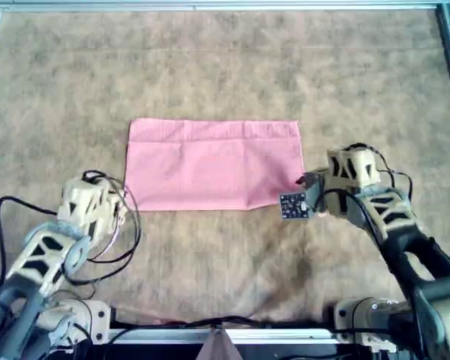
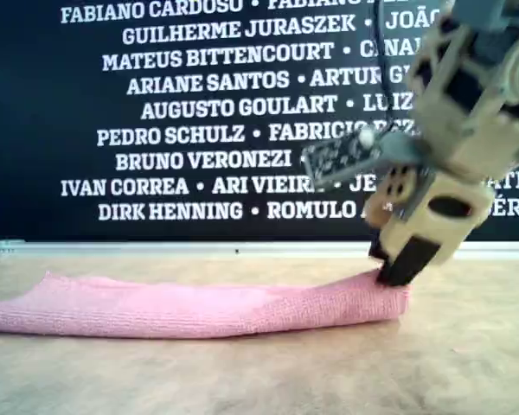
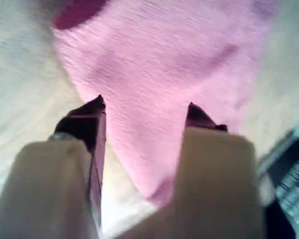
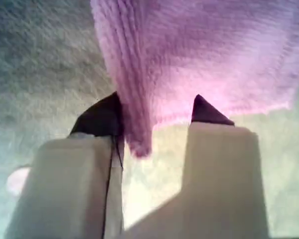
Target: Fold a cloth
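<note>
The plain pink, thin fabric cloth is lying flat in the middle of the brownish mottled table covering. In the overhead view it is showing as a wide rectangle, with a faint seam line running near its far long edge.

Only that view is showing both arms at once. One tan arm's gripper is sitting just beside the cloth's near corner on the overhead view's left. The other arm's gripper is touching the near corner on the overhead view's right and is carrying a small dark circuit board. The wrist views are not settling which arm is first and which is second.

The exterior view is giving the low side profile that the overhead view is missing. There the cloth is lying as a low, rounded pink band, and one gripper's dark fingertips are pressing on its end at the exterior view's right. A black banner with white names is standing behind.

The wrist views are showing the jaws closest. The first gripper is holding its fingers apart with a corner of the cloth lying between them. The second gripper is likewise spread, with a thick edge of the cloth running beside one finger.
</note>
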